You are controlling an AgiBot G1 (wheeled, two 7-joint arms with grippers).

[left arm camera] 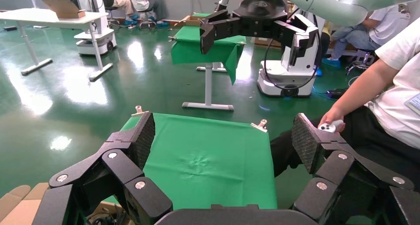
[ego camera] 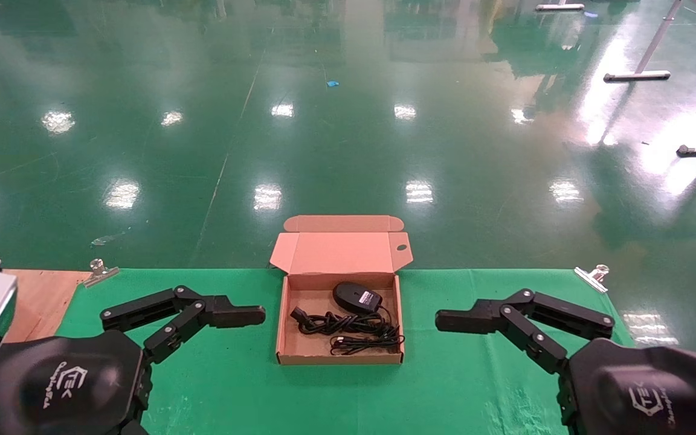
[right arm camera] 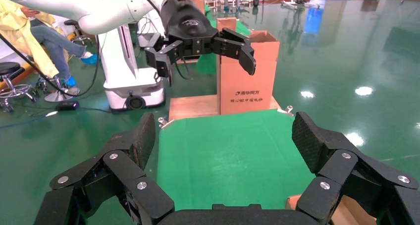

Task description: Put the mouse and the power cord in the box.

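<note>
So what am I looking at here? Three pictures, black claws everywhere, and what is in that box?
It is one robot with two arms. The big picture looks down from its head: the left gripper and the right gripper hover over a table with a green cloth, either side of an open cardboard box. Inside lie a mouse and a bunched power cord. The other two pictures come from cameras on each wrist, looking out between that arm's own open fingers. Neither gripper holds anything.

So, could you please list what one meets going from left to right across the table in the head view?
Left gripper → box holding the power cord and mouse → right gripper.
</note>
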